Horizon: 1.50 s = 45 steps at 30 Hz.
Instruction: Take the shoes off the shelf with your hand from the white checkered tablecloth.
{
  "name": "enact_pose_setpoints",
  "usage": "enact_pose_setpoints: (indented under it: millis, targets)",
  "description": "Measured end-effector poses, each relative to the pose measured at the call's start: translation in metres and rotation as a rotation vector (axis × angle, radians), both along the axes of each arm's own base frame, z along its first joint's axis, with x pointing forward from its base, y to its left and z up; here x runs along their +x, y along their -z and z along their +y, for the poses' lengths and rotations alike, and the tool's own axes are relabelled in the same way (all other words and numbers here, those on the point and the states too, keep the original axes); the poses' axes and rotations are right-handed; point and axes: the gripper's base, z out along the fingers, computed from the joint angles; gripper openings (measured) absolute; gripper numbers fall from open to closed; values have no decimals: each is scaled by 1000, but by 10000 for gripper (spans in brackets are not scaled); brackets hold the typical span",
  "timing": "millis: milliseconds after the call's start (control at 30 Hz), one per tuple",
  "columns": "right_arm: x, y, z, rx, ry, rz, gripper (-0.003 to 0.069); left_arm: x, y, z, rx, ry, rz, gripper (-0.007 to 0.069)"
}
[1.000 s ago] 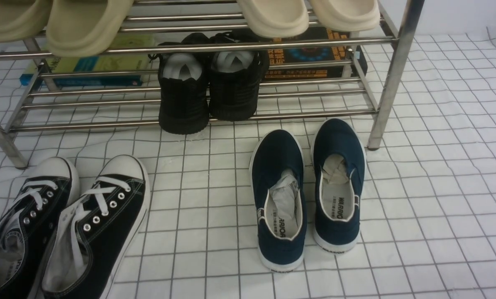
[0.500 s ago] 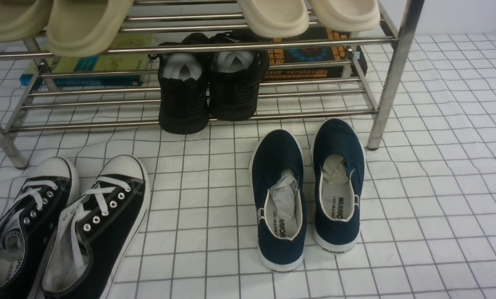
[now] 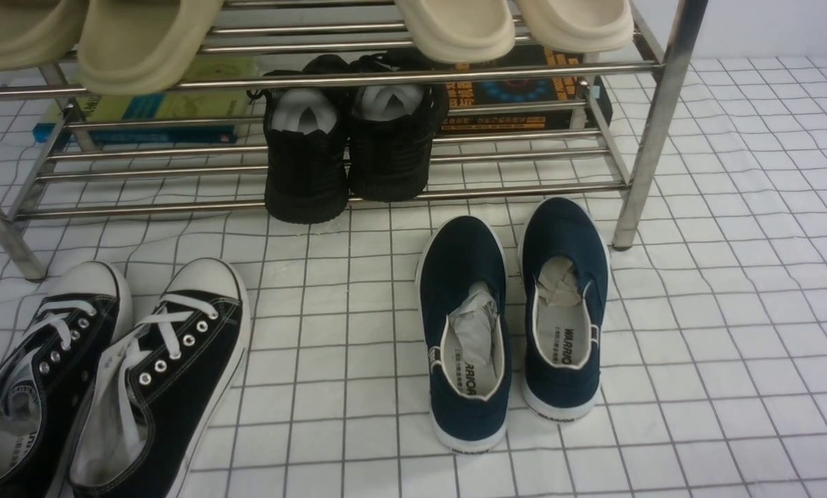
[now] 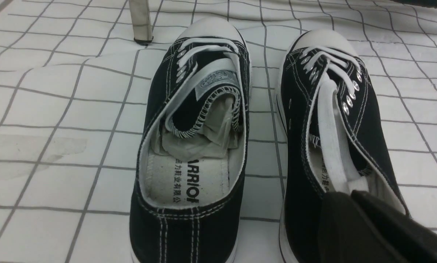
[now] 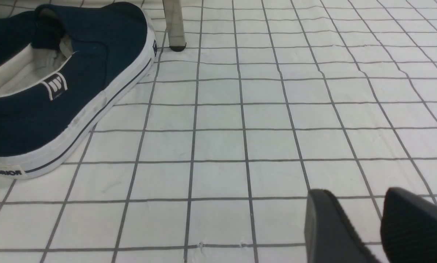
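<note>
Black canvas lace-up sneakers (image 3: 102, 373) with white toe caps sit on the white checkered tablecloth (image 3: 697, 346), just in front of the chrome tube shelf (image 3: 652, 131) and clear of its lower tier; neither gripper shows in the front view. All-black knit shoes (image 3: 351, 152) remain on that tier, navy slip-ons (image 3: 513, 318) near the shelf's right leg.

From the left wrist, the left gripper (image 4: 372, 226) hangs over one sneaker's heel, its fingers nearly closed; any withdrawal likely needs a straight lift, sparing the soft collar and loose laces.

From the right wrist, the right gripper (image 5: 361, 226), fingers narrowly parted and empty, hovers above bare cloth.
</note>
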Motion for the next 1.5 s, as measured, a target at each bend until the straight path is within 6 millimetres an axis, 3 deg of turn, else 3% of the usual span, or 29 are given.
enact_pose_setpoints:
  millis: [1500]
  targets:
    - [0, 0, 0, 1, 0, 0, 241, 0, 0, 0, 1, 0, 0, 94]
